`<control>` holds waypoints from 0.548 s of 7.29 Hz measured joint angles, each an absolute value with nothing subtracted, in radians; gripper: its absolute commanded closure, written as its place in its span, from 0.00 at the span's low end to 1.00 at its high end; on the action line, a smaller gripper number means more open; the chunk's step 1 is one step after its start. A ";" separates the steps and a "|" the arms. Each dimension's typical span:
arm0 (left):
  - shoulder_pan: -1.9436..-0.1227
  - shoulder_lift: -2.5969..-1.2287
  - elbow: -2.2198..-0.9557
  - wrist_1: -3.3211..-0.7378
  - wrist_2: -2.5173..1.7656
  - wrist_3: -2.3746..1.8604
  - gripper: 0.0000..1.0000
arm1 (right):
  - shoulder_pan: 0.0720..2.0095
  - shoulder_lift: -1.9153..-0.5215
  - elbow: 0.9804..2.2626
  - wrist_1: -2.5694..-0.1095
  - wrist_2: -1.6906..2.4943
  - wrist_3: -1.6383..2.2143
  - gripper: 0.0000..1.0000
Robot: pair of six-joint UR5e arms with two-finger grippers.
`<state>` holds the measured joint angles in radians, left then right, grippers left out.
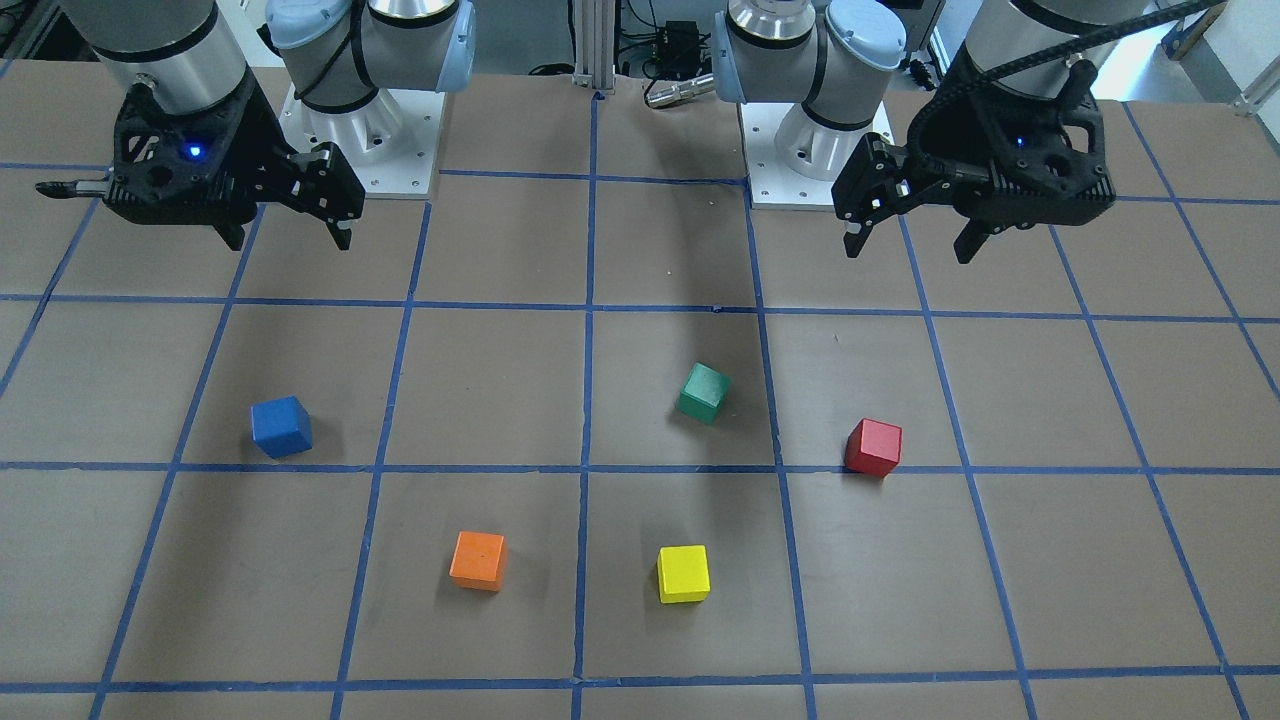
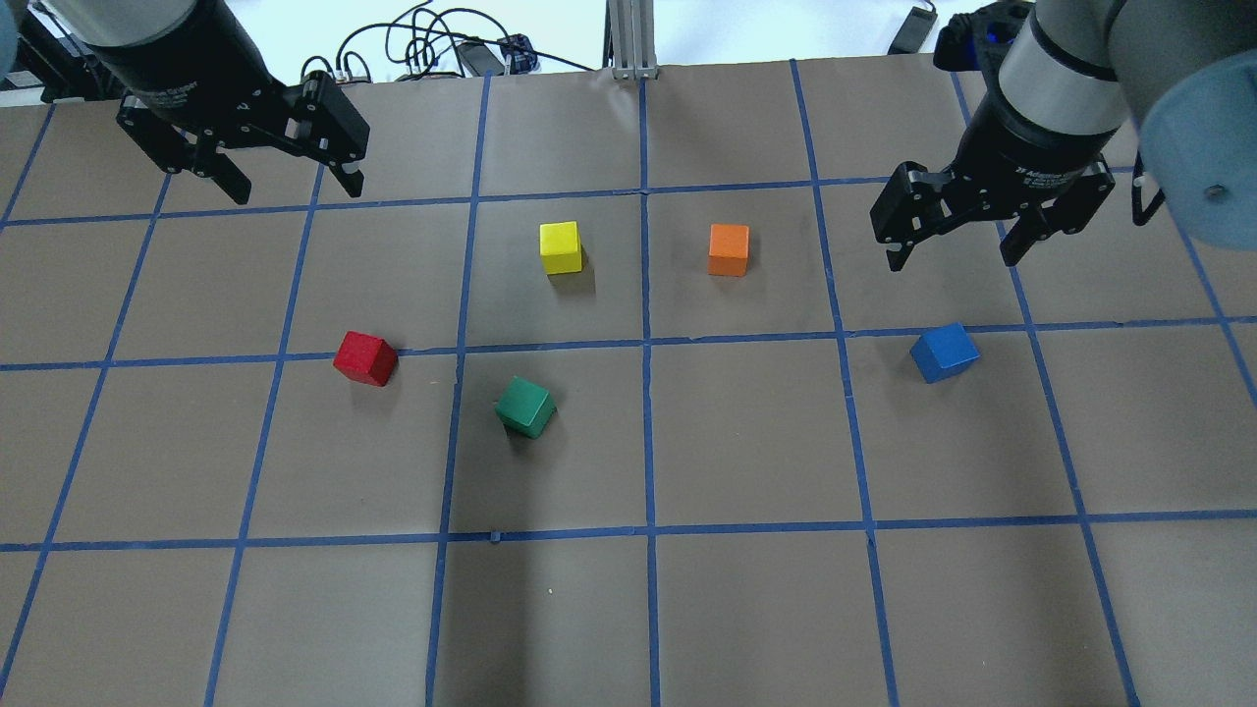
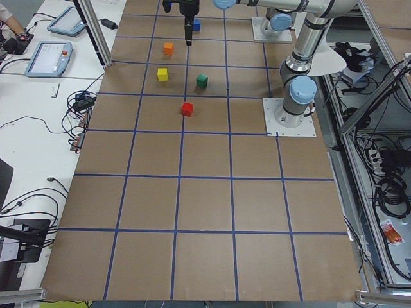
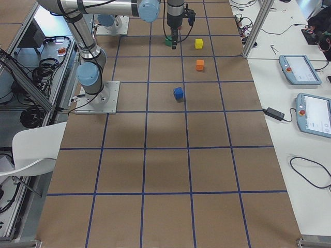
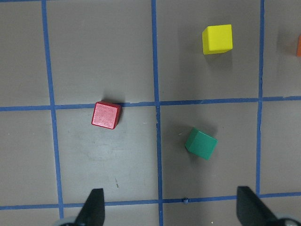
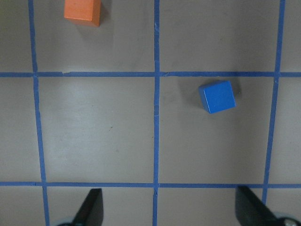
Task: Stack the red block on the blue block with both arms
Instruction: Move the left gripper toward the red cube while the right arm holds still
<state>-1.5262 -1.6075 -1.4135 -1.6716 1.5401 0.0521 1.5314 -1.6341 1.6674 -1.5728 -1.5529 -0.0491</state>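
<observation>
The red block (image 1: 873, 447) sits on the brown table on a blue tape line; it also shows in the overhead view (image 2: 364, 357) and the left wrist view (image 5: 106, 115). The blue block (image 1: 281, 427) sits apart on the other side, and shows in the overhead view (image 2: 944, 353) and the right wrist view (image 6: 217, 97). My left gripper (image 2: 297, 194) is open and empty, raised above the table and away from the red block. My right gripper (image 2: 952, 262) is open and empty, raised a little beyond the blue block. Neither gripper touches a block.
A green cube (image 2: 524, 407) lies tilted near the red block. A yellow cube (image 2: 561, 247) and an orange cube (image 2: 729, 249) sit side by side in the middle. The arm bases (image 1: 370, 150) stand at the table's robot side.
</observation>
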 measured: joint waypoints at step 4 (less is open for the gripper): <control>-1.526 -1.615 -1.404 -1.675 1.542 0.056 0.00 | 1.529 -1.682 1.660 -1.551 -1.547 -0.041 0.00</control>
<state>-1.5264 -1.6150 -1.4043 -1.6751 1.5417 0.0557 1.5293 -1.6820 1.6601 -1.5510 -1.5471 -0.0408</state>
